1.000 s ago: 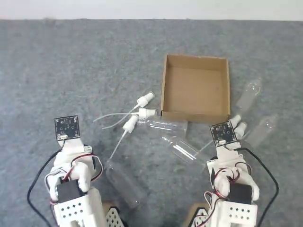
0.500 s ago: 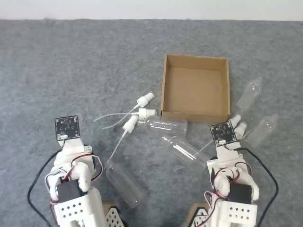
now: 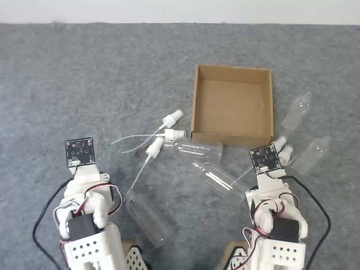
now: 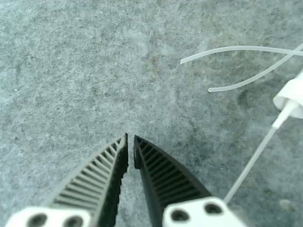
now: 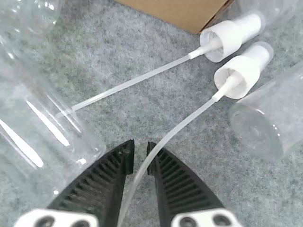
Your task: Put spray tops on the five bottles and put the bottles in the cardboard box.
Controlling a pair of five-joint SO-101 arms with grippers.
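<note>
The cardboard box [image 3: 232, 104] lies open and empty at the back centre. A clear bottle [image 3: 196, 150] with no spray top on its neck lies before it, and a second bottle [image 3: 216, 177] lies beside that one. A third bottle [image 3: 149, 218] lies between the arms; two more bottles [image 3: 296, 111] [image 3: 312, 153] lie right of the box. Loose spray tops [image 3: 173, 118] [image 3: 154, 146] lie left of the box. My left gripper [image 4: 130, 138] is shut over bare carpet. My right gripper [image 5: 138, 144] is shut, above the tube of a loose spray top [image 5: 242, 69]; another top [image 5: 230, 36] lies beside it.
Grey carpet [image 3: 84, 84] covers the table, with open room at the left and back left. Thin white tubes [image 4: 236, 49] from the spray tops cross the carpet ahead of the left arm. A bottle [image 5: 33, 118] lies close beside the right gripper.
</note>
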